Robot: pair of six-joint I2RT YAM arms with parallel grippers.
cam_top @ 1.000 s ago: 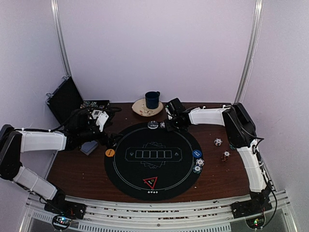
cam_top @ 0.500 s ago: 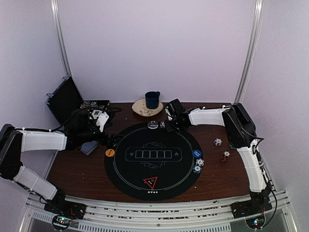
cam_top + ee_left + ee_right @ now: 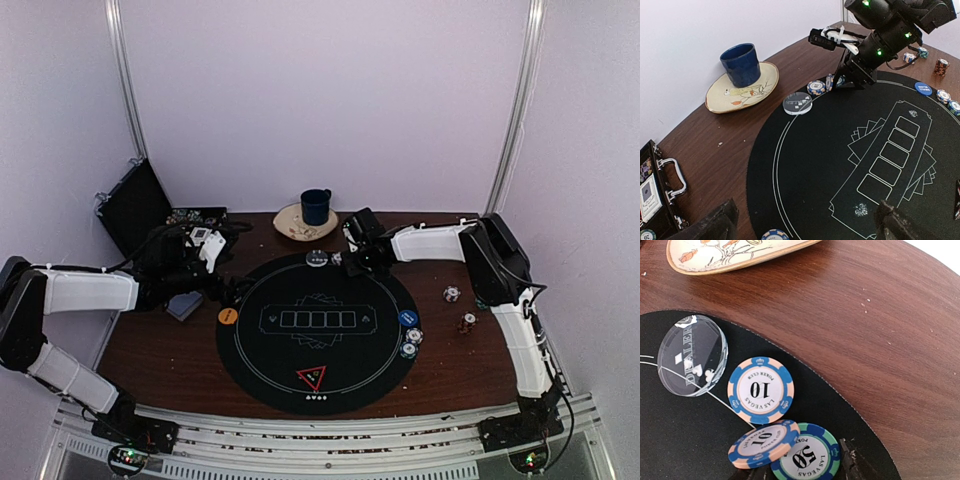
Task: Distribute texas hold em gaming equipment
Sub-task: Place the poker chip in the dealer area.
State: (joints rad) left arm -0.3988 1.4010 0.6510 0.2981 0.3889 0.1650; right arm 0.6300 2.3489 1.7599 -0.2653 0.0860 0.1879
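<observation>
Plainly, the right claw (image 3: pixel 352 263) reached down at the far rim of the round black mat (image 3: pixel 265 355), on the side toward the far edge of the worktop (image 3: pixel 160 360). Its jaws stood partly apart on either side of a green-and-blue chip (image 3: pixel 807 458) marked 50. We could not tell whether they pressed it or only flanked it. A tilted chip (image 3: pixel 764 442), blue and peach and marked 10, leaned on the green-and-blue one. A flat chip (image 3: pixel 760 390) of the same kind lay just beside them on the mat. A clear dealer disc (image 3: pixel 691 355) lay near them on the same far rim.

The left claw (image 3: pixel 806 226) hung at the mat's left rim with its jaws wide open and nothing between them. Beneath the left arm, near the left edge of the worktop, lay a grey-blue pack of cards (image 3: pixel 185 305). An orange disc (image 3: pixel 228 316) sat at the mat's left rim. A blue disc (image 3: pixel 408 317) sat at its right rim, with two chips (image 3: pixel 413 335) just beside it. A red-edged triangle (image 3: pixel 311 378) lay at the near rim. A few small stacks of chips (image 3: pixel 452 294) stood off the mat near the right edge. At the far edge a dark blue mug (image 3: pixel 742 62) stood upright on a cream plate (image 3: pixel 722 95), and an open black case (image 3: pixel 135 205) sat at the far left corner.
</observation>
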